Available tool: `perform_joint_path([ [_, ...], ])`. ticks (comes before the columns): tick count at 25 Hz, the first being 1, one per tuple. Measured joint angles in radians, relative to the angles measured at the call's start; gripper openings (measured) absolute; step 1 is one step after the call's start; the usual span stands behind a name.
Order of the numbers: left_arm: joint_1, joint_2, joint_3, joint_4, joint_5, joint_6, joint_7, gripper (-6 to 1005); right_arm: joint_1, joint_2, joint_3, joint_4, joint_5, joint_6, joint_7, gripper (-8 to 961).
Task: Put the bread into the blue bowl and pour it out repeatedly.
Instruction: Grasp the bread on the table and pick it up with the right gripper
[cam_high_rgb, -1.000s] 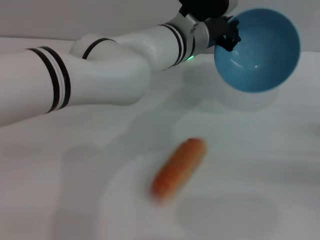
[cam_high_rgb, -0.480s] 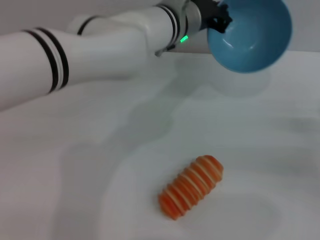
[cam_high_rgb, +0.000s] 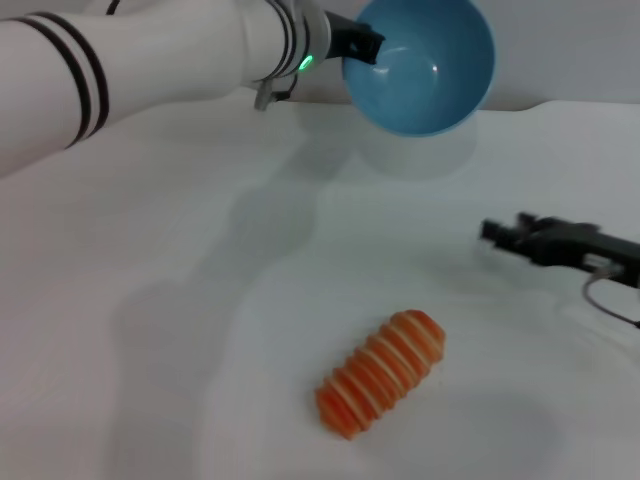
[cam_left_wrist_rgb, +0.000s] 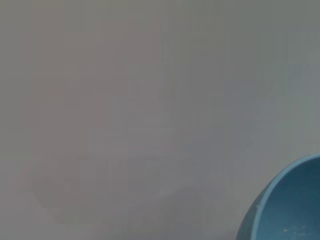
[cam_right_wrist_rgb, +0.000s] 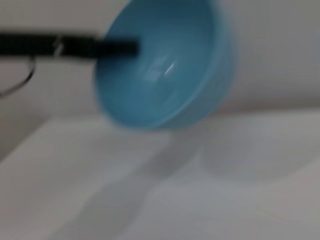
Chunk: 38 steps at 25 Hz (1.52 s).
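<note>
White tabletop (cam_high_rgb: 150, 300) carries the striped orange-and-cream ridged bread (cam_high_rgb: 381, 373) near its front edge. Above the far edge, the left gripper (cam_high_rgb: 362, 45) clamps the tilted, glossy light-blue bowl (cam_high_rgb: 422, 62) by its rim. The right gripper (cam_high_rgb: 497, 233) hovers by the right edge; its fingers stand open.

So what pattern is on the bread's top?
Orange-red and cream stripes across the bread, clearest in the head view.

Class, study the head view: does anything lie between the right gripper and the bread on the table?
Nothing visible does. The right gripper is low over the white table, and the bread lies in the open nearer the robot. The left gripper holds the blue bowl tilted, far back.
</note>
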Motion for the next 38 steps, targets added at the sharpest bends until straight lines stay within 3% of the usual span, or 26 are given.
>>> perform_joint_path([
  [7,0.042,-0.002,-0.004,0.002,-0.004,-0.009,-0.005,-1,0.119,-0.002,-0.143,-0.006,-0.189,-0.011,0.271,700],
  [20,0.068,-0.008,-0.007,0.012,-0.008,-0.036,-0.008,-1,0.159,0.003,-0.24,0.002,-0.239,-0.058,0.394,698],
  [38,0.067,-0.011,-0.008,0.02,-0.008,-0.037,-0.008,0,0.192,0.008,-0.268,0.048,-0.244,-0.074,0.425,695],
])
